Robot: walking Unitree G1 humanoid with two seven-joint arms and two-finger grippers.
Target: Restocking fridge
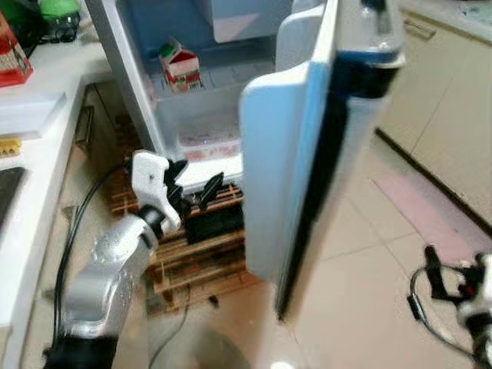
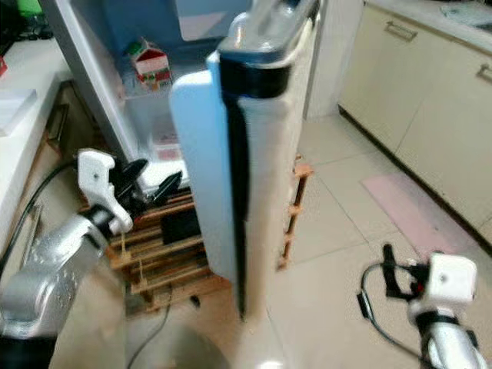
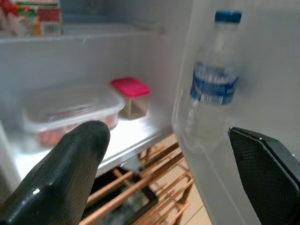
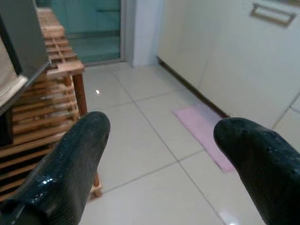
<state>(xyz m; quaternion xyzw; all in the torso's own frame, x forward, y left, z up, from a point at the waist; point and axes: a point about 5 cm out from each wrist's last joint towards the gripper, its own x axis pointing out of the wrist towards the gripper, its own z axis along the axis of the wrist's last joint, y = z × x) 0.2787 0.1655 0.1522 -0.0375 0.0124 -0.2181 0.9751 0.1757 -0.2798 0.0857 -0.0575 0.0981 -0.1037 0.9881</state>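
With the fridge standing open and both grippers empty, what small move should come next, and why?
Probably draw the left gripper back from the fridge: its fingers are open and hold nothing, and the bottle already stands in the door. The right gripper hangs open over the floor.

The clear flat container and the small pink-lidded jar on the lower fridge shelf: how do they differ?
The clear flat container is wide, low and has a see-through lid, with reddish food showing inside. The pink-lidded jar is narrower, taller for its width, and capped in solid pink. The container sits nearer the front, the jar further back. Both stand upright on the same shelf.
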